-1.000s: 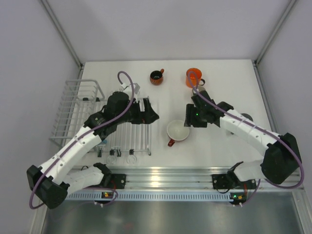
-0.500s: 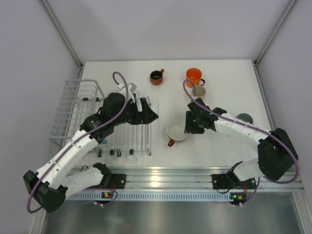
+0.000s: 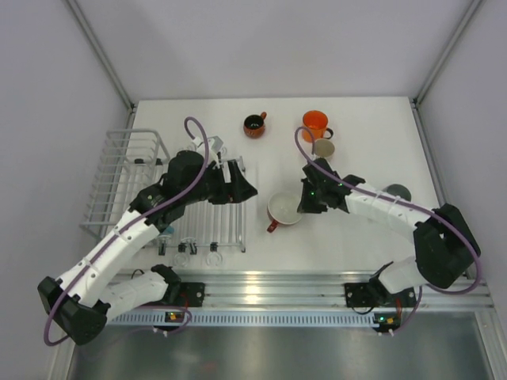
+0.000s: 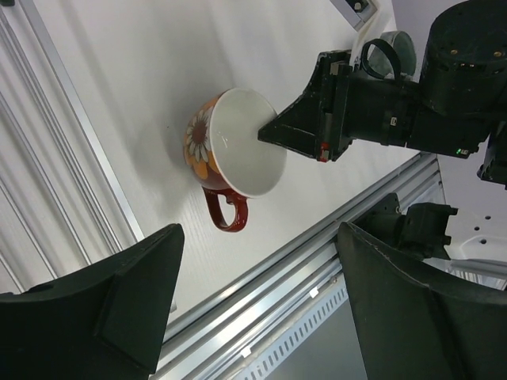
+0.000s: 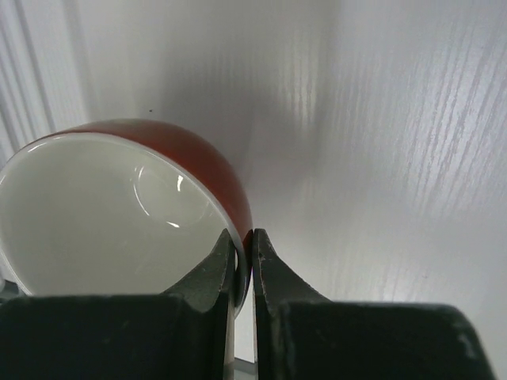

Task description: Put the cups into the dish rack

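Note:
The wide red cup (image 3: 283, 210) with a white inside sits tilted at mid-table, handle toward the near edge. My right gripper (image 3: 302, 206) is shut on its right rim; the wrist view shows one finger inside the rim and one outside (image 5: 242, 235). My left gripper (image 3: 249, 190) hangs open over the right edge of the dish rack (image 3: 112, 178), facing the cup (image 4: 238, 146), with nothing between its fingers (image 4: 257, 235). A small dark red cup (image 3: 254, 124), an orange cup (image 3: 315, 123) and a cream-beige cup (image 3: 322, 147) stand at the back. A grey-blue cup (image 3: 398, 191) shows behind the right arm.
The rack's tall basket is at the left and its low slatted part (image 4: 47, 158) lies under my left arm. A metal rail (image 3: 269, 285) runs along the near table edge. White walls enclose the table on three sides.
My right gripper has closed on the red cup's rim, and the cup has tipped and shifted slightly left. The left arm has barely moved.

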Robot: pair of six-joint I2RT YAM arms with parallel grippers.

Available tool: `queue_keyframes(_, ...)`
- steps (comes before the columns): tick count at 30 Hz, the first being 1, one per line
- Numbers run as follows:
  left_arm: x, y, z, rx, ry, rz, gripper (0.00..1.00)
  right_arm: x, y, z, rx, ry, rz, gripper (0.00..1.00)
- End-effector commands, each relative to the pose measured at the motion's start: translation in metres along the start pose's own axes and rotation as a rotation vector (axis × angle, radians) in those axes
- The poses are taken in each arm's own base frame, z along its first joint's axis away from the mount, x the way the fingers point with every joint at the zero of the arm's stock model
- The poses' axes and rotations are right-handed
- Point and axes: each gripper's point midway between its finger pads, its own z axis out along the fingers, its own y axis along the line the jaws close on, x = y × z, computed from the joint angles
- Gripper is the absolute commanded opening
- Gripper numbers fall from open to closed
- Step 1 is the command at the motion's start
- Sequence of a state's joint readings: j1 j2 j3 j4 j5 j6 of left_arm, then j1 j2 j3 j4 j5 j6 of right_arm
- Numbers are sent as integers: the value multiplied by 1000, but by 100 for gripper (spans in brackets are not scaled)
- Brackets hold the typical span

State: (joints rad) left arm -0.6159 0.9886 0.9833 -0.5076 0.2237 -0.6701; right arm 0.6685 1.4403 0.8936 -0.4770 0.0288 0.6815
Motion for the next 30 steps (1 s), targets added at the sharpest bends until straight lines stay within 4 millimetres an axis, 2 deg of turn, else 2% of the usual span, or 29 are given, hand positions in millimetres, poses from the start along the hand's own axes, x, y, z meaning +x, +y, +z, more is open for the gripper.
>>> queue_keyframes(1, -26, -18, -13, 21, -60, 50, 84, -60, 55, -45, -265, -209, 42, 0)
queue_keyframes(2, -40, -30, -20, 37, -91, 65, 84, -70, 57, -54, -283, -240, 57, 0)
queue_keyframes(3, -44, -34, -22, 38, -92, 74, 84, -79, 60, -62, -297, -272, 60, 0)
queue_keyframes(4, -51, -39, -24, 48, -101, 87, 84, -92, 68, -78, -329, -323, 61, 0)
queue_keyframes(5, -62, -53, -29, 77, -115, 96, 84, -98, 70, -86, -339, -351, 59, 0)
queue_keyframes(8, -76, -76, -35, 138, -125, 90, 83, -124, 73, -120, -372, -470, 78, 0)
queue_keyframes(10, -81, -88, -37, 181, -122, 74, 83, -137, 71, -144, -407, -546, 92, 0)
queue_keyframes(11, -84, -97, -40, 213, -123, 70, 83, -150, 67, -155, -423, -601, 104, 0)
queue_keyframes(13, -85, -118, -42, 316, -95, 45, 83, -161, 67, -179, -490, -665, 101, 0)
queue_keyframes(14, -84, -126, -43, 360, -83, 32, 83, -175, 62, -192, -510, -731, 118, 0)
queue_keyframes(16, -82, -142, -45, 449, -44, -19, 81, -182, 58, -215, -559, -804, 113, 0)
queue_keyframes(17, -88, -149, -44, 493, -66, -18, 81, -188, 52, -222, -556, -835, 120, 0)
queue_keyframes(18, -88, -152, -42, 511, -56, -37, 81, -196, 54, -239, -591, -899, 102, 0)
queue_keyframes(21, -90, -163, -41, 578, -37, -63, 80, -207, 57, -268, -642, -993, 68, 0)
queue_keyframes(23, -83, -166, -38, 630, -1, -101, 80, -208, 60, -277, -680, -1022, 67, 0)
queue_keyframes(24, -92, -181, -46, 718, -29, -128, 80, -208, 64, -283, -712, -1037, 61, 0)
queue_keyframes(25, -89, -183, -44, 751, -1, -149, 80, -208, 68, -293, -761, -1071, 64, 0)
queue_keyframes(26, -86, -181, -39, 768, 15, -179, 79, -208, 71, -299, -788, -1091, 52, 0)
queue_keyframes(28, -90, -189, -43, 827, 24, -225, 78, -205, 76, -307, -835, -1113, 30, 0)
queue_keyframes(30, -86, -185, -37, 818, 44, -255, 77, -204, 78, -310, -849, -1118, 17, 0)
